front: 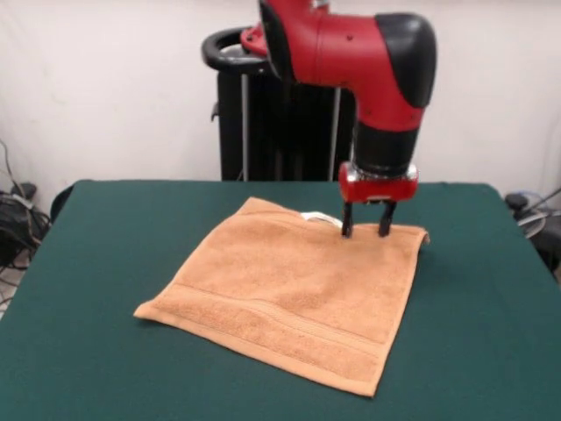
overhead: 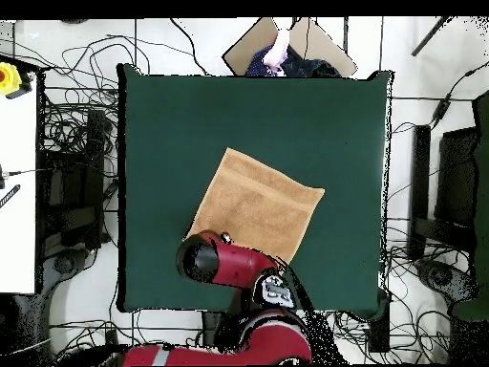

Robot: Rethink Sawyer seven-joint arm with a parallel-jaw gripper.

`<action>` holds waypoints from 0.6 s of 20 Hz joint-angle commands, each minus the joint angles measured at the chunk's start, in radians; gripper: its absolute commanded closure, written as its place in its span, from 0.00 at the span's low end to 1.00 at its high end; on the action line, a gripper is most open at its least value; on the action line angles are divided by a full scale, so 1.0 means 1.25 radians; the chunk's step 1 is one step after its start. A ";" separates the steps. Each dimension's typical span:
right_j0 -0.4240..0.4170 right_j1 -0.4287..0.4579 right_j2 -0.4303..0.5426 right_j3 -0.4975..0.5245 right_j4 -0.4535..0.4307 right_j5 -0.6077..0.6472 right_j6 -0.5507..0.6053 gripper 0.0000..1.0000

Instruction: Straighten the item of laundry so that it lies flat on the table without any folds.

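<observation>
**Towel spread on green surface, end effector at its far edge**

On the dark green felt surface (front: 96, 263), seen from the front, the orange-tan square terry towel (front: 289, 294) lies nearly flat, a border band along its near edge; the red-and-black arm's end effector (front: 366, 230) stands spread, tips at the far edge beside a small white tag (front: 321, 218). From overhead, the towel (overhead: 256, 203) sits diagonally near centre; the arm hides one corner; the end effector is hidden.
</observation>
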 commanded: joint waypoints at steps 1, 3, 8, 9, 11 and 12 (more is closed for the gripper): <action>-0.032 -0.087 -0.093 0.082 -0.034 0.105 0.122 0.00; -0.040 -0.092 -0.106 0.089 -0.052 0.102 0.114 0.00; -0.067 -0.056 -0.112 0.076 -0.080 0.062 0.114 0.00; -0.073 -0.048 -0.111 0.059 -0.082 0.066 0.110 0.00; -0.078 -0.038 -0.114 0.046 -0.088 0.061 0.110 0.00; -0.080 -0.023 -0.114 0.039 -0.092 0.047 0.113 0.00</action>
